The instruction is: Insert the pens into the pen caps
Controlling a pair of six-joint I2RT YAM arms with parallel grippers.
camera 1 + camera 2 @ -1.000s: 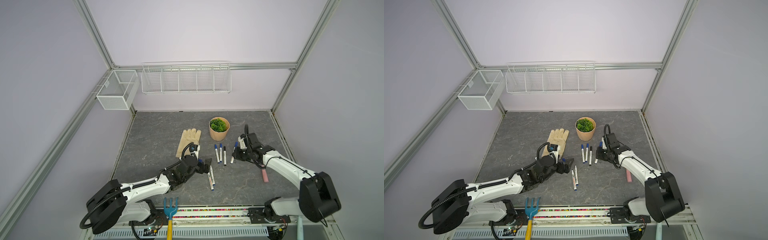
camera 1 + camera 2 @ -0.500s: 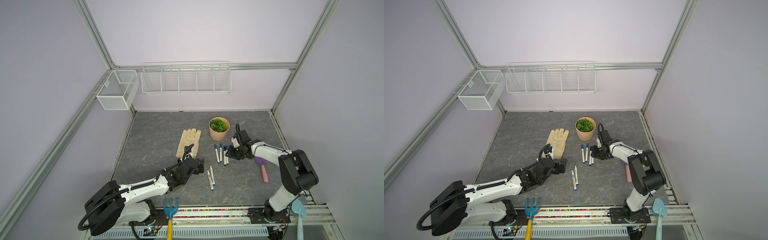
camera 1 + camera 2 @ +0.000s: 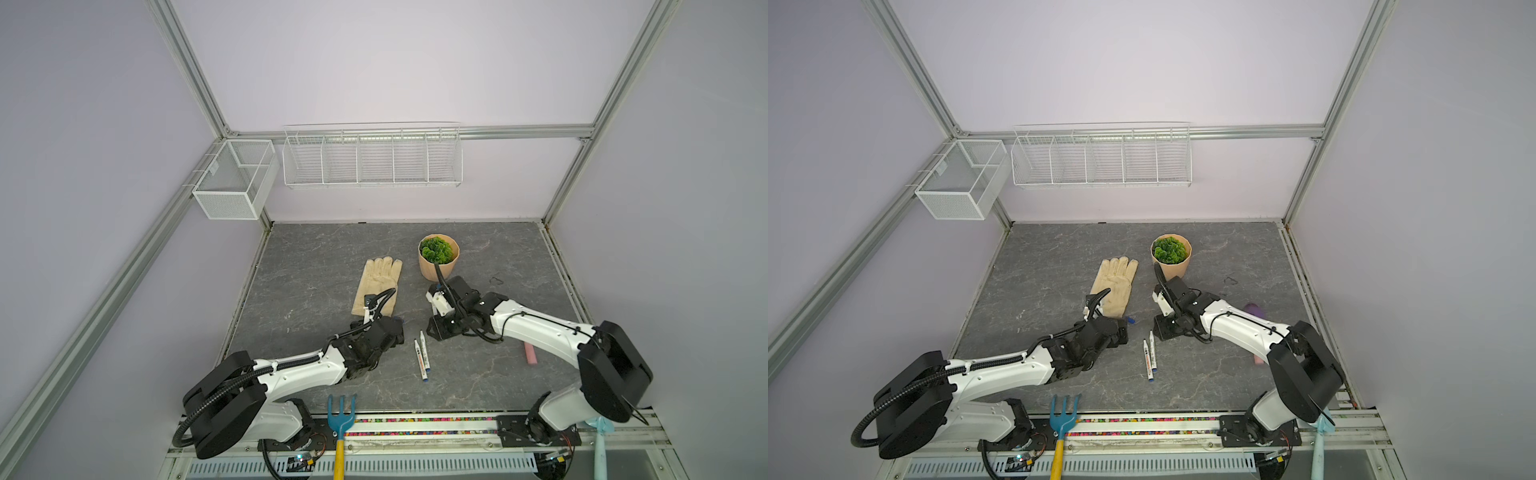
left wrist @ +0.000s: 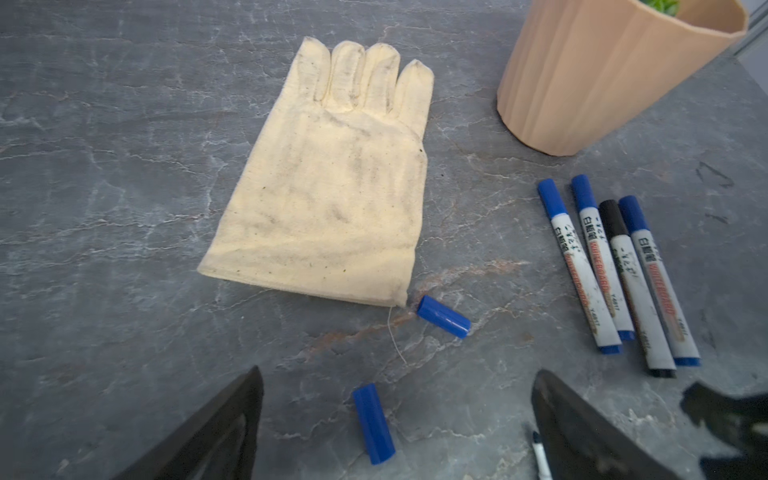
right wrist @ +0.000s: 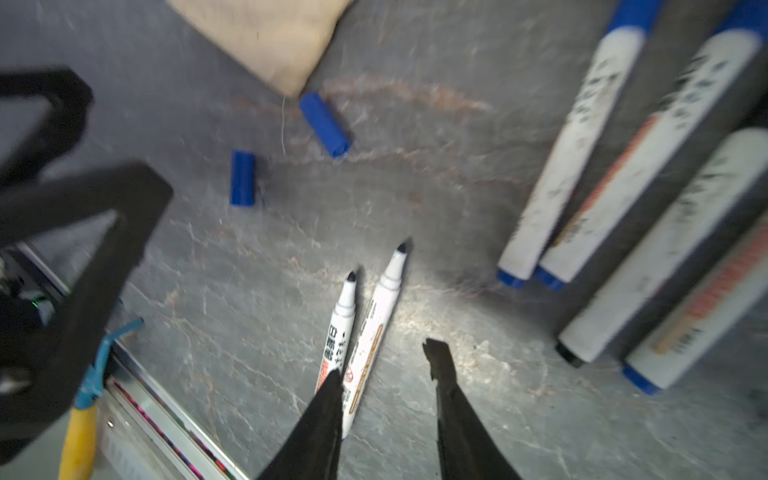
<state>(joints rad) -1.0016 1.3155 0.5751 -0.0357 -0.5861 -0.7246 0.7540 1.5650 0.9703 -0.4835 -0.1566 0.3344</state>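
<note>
Pens (image 5: 376, 328) uncapped, two blue caps (image 5: 325, 124) loose — right gripper (image 5: 384, 361) parted

Inside a robotics laboratory test cell: plain lilac wall panels (image 3: 395, 62) held in aluminium framing (image 3: 189, 70) enclose a slate-patterned tabletop (image 3: 316, 257), with two white-and-black robot arms (image 3: 299, 372) mounted on a rail (image 3: 436, 420) at its front edge. A white wire rack (image 3: 372, 158) and mesh box (image 3: 232, 183) hang at the back; a work glove (image 3: 378, 282), potted plant (image 3: 438, 257), garden fork (image 3: 340, 419) and loose pens (image 3: 420, 360) lie about.
</note>
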